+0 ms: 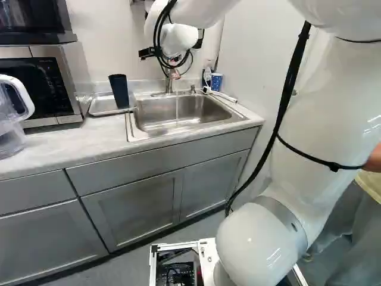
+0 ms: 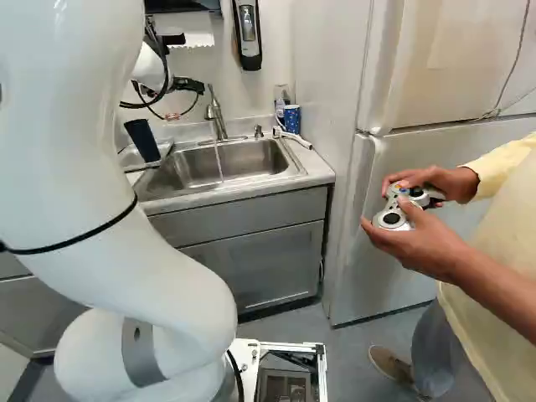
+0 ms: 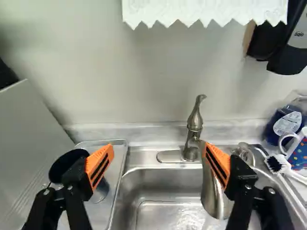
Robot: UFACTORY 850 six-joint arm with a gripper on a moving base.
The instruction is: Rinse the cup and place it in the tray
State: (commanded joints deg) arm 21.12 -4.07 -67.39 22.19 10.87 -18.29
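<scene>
My gripper (image 1: 174, 74) hangs above the back of the sink near the faucet. In the wrist view the gripper (image 3: 160, 160) stands wide open with nothing held; one finger overlaps the dark cup and the other overlaps the faucet (image 3: 194, 122). The tall dark cup (image 1: 119, 91) stands with its mouth up at the sink-side end of the metal tray (image 1: 102, 105), left of the sink (image 1: 193, 112) in the left base view. A thin stream of water (image 2: 219, 159) falls into the basin. Part of the cup (image 3: 58, 165) is hidden behind a finger in the wrist view.
A blue patterned mug (image 3: 299, 152), a brush (image 3: 277, 164) and a soap bottle (image 3: 288, 122) stand beyond the faucet. A microwave (image 1: 44, 83) and a clear pitcher (image 1: 12, 113) occupy the counter (image 1: 65, 143). A soap dispenser (image 2: 248, 33) hangs on the wall.
</scene>
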